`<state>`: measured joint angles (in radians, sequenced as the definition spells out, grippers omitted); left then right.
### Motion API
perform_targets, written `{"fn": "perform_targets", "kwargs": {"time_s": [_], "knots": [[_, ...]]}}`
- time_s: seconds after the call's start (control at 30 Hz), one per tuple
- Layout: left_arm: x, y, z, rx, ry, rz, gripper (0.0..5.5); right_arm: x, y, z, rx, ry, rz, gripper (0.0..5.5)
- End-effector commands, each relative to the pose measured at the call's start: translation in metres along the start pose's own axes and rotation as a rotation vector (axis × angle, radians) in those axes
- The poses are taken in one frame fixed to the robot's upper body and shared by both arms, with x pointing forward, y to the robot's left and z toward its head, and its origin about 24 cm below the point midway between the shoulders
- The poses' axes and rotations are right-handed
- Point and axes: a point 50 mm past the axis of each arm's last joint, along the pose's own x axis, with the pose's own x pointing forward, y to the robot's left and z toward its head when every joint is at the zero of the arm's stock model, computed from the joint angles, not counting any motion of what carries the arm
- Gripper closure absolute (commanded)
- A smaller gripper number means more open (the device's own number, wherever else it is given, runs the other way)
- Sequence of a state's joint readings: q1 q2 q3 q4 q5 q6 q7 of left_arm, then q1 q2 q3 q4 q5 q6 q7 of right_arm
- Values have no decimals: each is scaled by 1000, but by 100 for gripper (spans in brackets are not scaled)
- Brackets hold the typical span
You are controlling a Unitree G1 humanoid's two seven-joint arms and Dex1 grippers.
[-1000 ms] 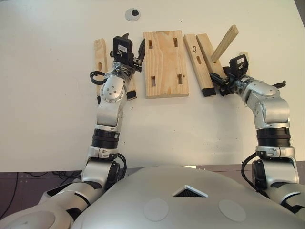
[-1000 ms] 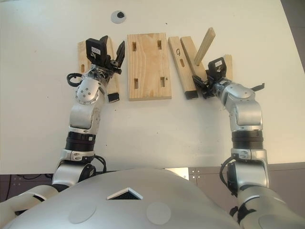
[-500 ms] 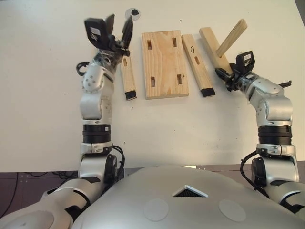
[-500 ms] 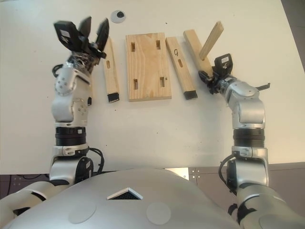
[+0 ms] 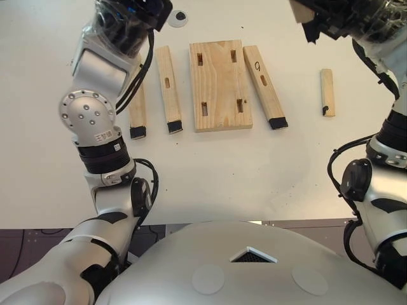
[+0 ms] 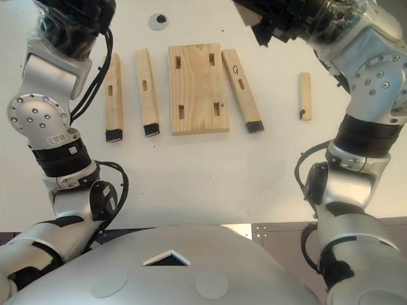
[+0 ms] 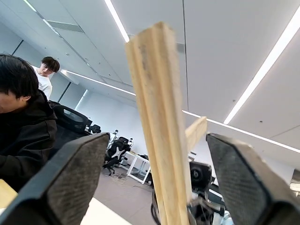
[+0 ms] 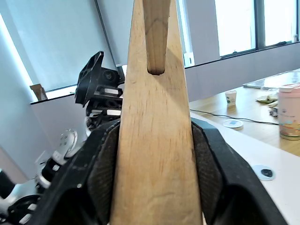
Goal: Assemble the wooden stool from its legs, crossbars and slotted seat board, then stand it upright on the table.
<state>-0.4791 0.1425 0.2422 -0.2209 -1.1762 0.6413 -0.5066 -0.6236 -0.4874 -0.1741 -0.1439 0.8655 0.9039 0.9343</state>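
The right gripper (image 8: 154, 161) is pinched on the lower end of a leg (image 8: 154, 108) and holds it high in the air. A crossbar (image 8: 156, 28) is seated in the slot near the leg's middle. Across from it, the left gripper (image 7: 157, 150) has its fingers (image 7: 75, 178) spread wide on either side of that same leg, with a clear gap on both sides and nothing in its grasp.

The step in hand looks like the first leg-and-crossbar joint. The next move probably calls for the left fingers to close squarely on the leg without knocking the crossbar loose.

Well below both grippers, the other parts lie flat on the table (image 5: 222, 165). These are the seat board (image 5: 219, 86), two legs (image 5: 168, 89) beneath the left arm, a third leg (image 5: 264, 86) just beside the board, and a short crossbar (image 5: 326, 92) beneath the right arm.
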Motion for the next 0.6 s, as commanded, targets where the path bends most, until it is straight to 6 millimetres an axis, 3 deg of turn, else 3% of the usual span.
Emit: {"fn": "perform_targets", "kwargs": {"time_s": [0.03,0.13,0.43,0.6], "knots": [[7,-12,0,-38,7,-72,171,2,13,-15,11,90,77,346],[8,-11,-2,-71,0,-68,171,2,13,-21,27,105,84,346],[0,-7,2,-73,14,-52,330,-2,11,-20,59,57,72,346],[-2,1,13,-71,-55,-6,337,1,12,-23,68,66,73,346]]}}
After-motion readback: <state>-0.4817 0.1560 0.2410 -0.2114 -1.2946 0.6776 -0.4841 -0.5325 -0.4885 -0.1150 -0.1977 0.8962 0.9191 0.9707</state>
